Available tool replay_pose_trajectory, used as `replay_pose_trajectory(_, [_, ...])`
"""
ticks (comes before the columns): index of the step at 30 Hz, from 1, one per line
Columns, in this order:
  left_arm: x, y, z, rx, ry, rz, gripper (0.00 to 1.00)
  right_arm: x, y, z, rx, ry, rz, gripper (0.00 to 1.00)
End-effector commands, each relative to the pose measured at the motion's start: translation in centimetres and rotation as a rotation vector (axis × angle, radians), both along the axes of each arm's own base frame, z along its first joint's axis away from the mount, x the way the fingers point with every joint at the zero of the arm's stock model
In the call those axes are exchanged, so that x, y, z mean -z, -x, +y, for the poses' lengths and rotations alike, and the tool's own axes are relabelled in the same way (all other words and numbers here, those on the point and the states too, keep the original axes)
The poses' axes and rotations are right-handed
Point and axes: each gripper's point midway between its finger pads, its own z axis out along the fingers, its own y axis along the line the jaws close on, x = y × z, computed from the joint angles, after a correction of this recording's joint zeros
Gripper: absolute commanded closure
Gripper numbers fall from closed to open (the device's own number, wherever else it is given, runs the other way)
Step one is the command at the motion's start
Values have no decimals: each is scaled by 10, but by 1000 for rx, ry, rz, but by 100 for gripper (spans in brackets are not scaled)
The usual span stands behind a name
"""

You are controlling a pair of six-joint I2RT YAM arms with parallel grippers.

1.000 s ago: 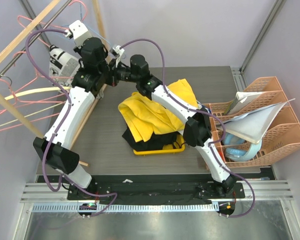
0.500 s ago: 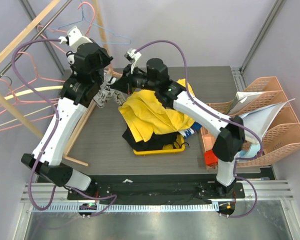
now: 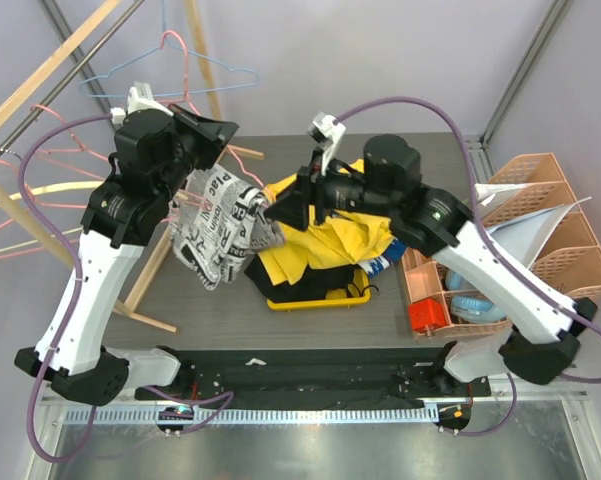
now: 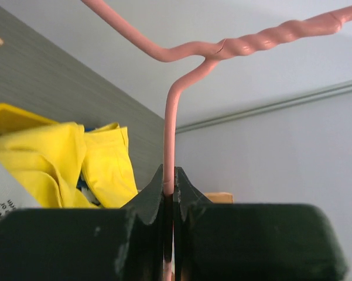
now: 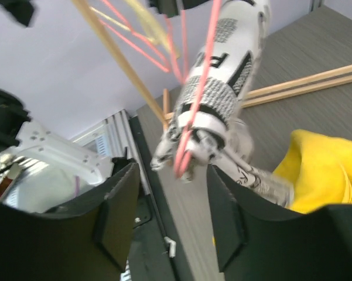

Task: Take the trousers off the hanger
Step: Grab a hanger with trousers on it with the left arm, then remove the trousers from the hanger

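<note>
Top view: newsprint-patterned trousers (image 3: 220, 225) hanging above table (image 3: 210, 300), just left of yellow clothes pile (image 3: 325, 235); left wrist: left gripper (image 4: 168, 190) clenched on pink hanger (image 4: 234, 45) wire; right wrist: right gripper (image 5: 171, 211) released, fingers spread, trousers just ahead.

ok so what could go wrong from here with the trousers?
1. The open right gripper frames both the trousers and the pink hanger wire; closing may pinch wire with cloth, so pulling frees nothing.
2. The left gripper holds the hanger only by thin wire; a sideways tug could twist it or slip it out.
</note>
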Motion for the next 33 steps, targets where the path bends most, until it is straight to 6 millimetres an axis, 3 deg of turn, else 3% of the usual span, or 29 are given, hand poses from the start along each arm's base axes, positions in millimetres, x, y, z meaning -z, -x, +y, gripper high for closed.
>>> replay_pose_trajectory(1, [-47, 36, -10, 122, 151, -96, 100, 14, 37, -32, 30, 61, 44, 39])
replay_pose_trajectory(2, [-51, 39, -11, 135, 163, -98, 100, 6, 48, -41, 32, 41, 26, 36])
replay_pose_trajectory(3, [-53, 43, -14, 158, 170, -97, 100, 13, 52, -43, 25, 51, 30, 31])
replay_pose_trajectory(6, [-57, 51, -20, 205, 207, -85, 100, 18, 62, -45, 36, 70, -13, 27])
replay_pose_trajectory(14, [-64, 71, -29, 300, 228, -69, 100, 51, 36, -41, 175, 134, -103, 24])
replay_pose_trajectory(15, [-64, 72, -31, 314, 232, -65, 100, 49, 28, -45, 221, 132, -121, 24])
replay_pose_trajectory(22, [-68, 80, -43, 394, 254, -62, 100, 42, 26, -55, 242, 151, -174, 27])
replay_pose_trajectory(27, [-70, 81, -44, 401, 270, -64, 100, 51, 28, -45, 200, 164, -161, 27])
replay_pose_trajectory(33, [-65, 78, -47, 407, 270, -56, 100, 38, 43, -34, 120, 96, -160, 25])
